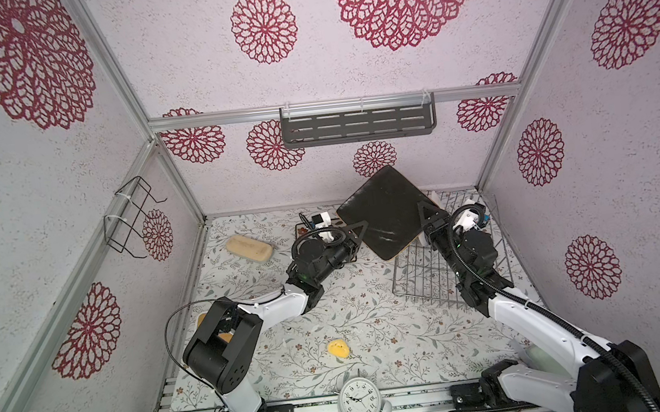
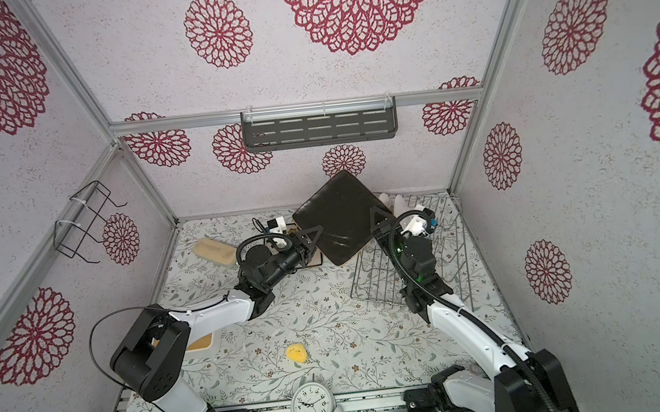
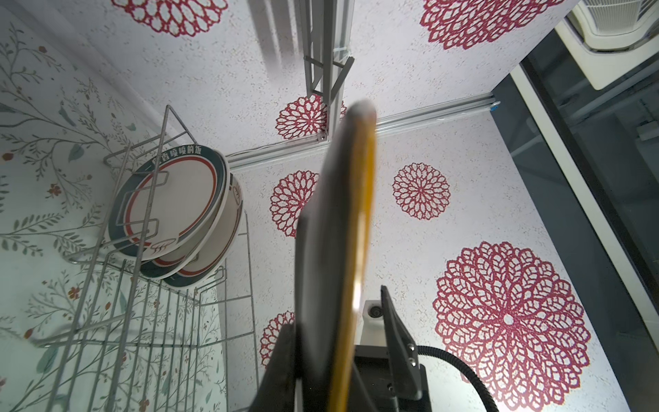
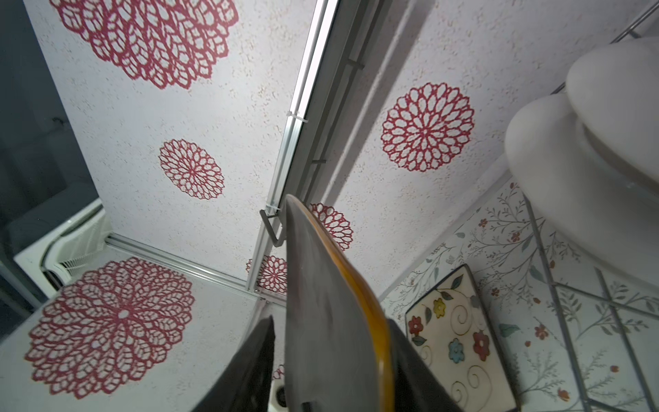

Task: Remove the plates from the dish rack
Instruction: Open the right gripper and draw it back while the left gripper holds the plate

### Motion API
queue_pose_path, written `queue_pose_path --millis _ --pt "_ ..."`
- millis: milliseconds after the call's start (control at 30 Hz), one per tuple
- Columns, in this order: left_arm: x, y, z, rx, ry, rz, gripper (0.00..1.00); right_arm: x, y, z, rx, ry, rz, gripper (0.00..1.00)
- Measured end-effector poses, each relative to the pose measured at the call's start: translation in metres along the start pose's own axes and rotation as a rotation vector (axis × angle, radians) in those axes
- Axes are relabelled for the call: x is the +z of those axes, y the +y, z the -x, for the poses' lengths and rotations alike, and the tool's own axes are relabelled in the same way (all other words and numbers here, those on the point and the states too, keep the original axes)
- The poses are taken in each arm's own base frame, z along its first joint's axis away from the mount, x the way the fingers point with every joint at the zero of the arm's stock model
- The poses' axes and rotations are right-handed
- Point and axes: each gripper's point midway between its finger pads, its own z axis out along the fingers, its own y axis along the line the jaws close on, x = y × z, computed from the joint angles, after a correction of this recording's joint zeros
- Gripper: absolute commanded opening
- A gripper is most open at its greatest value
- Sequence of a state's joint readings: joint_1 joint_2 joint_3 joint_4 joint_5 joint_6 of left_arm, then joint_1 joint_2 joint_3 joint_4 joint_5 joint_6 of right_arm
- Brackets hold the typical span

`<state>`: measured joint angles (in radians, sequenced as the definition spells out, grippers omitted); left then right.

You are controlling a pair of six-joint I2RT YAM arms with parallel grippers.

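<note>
Dark square plate (image 1: 383, 210) is in the air, tilted, over the left edge of the dish rack (image 1: 420, 285). The rack sits at the far right corner of the counter (image 1: 332, 323). Left gripper (image 1: 358, 231) pinches the plate's lower left edge, claw pressed onto it. Right gripper (image 1: 425, 213) is at the plate's right edge with its claw spread. The right wrist view shows a gap between one finger and the dark face, so it carries no load. Looks like a hand-over to the left arm.

Risks:
- It is a single pinch far off centre on a glossy rim, so the plate may pivot or slip out.
- A drop lands on the flowered plate (image 4: 458, 342), lying flat by the far edge, or on the rack wires.
- The right claw's other finger sits close to the yellow rim and could snag it on backing off.
- Three round plates (image 3: 171, 207) stand at the rack's far end, and a swing could knock them.
</note>
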<state>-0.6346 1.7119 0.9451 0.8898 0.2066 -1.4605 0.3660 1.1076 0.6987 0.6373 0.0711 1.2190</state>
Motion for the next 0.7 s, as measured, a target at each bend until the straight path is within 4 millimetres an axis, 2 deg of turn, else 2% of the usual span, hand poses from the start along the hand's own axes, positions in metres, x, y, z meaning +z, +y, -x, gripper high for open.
queue_pose_path --millis 100,267,500,700 --pt "0.001 0.003 0.002 0.001 0.006 0.02 0.0 0.0 0.002 0.008 0.01 -0.006 -0.007 0.74" --pt "0.003 0.005 0.021 -0.004 -0.014 0.046 0.0 0.002 0.003 0.019 0.025 -0.004 -0.02 0.76" --pt "-0.006 0.021 0.076 -0.004 -0.142 0.125 0.0 0.006 0.004 0.035 0.052 0.0 -0.011 0.77" --pt "-0.017 0.035 0.113 -0.001 -0.298 0.18 0.0 0.013 0.002 0.031 0.045 0.05 -0.041 0.77"
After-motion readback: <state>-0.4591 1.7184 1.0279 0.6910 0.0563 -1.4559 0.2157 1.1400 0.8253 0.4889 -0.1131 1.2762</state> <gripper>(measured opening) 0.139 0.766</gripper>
